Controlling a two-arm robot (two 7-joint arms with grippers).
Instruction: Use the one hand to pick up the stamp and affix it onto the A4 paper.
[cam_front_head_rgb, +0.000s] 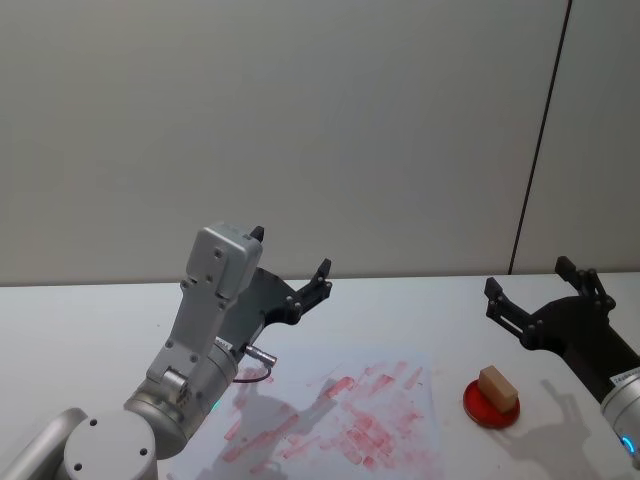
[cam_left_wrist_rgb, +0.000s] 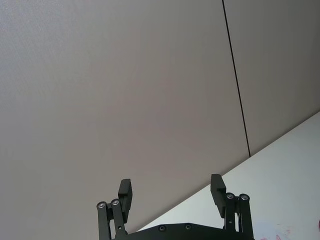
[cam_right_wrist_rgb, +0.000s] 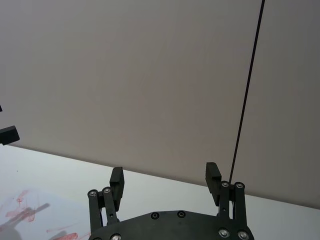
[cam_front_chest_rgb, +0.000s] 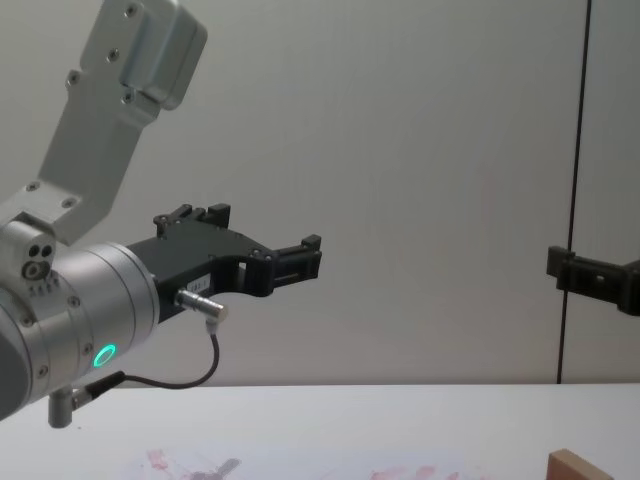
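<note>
The stamp (cam_front_head_rgb: 497, 384) is found lying at a slant on a round red ink pad (cam_front_head_rgb: 476, 408), just beside the right edge of the A4 paper (cam_front_head_rgb: 345, 420) on the white table (cam_front_head_rgb: 100, 320). The right gripper (cam_front_head_rgb: 527, 277) is held above and behind it, well clear, with its jaws spread wide and nothing between them. The left gripper (cam_front_head_rgb: 290, 255), likewise wide and empty, is parked raised over the paper's far left part. Trouble is judged likeliest at the grasp: the block is small, so a closing made off-centre could tip it or push it off the pad, and the table could be smeared with ink. The loose sheet could also be dragged if the stamp is pressed down aslant. The stamp's whole seat on the pad is given by the head view, whereas just a corner of it is caught at the chest view's lower edge. The height of both grippers above the tabletop is better read there.
</note>
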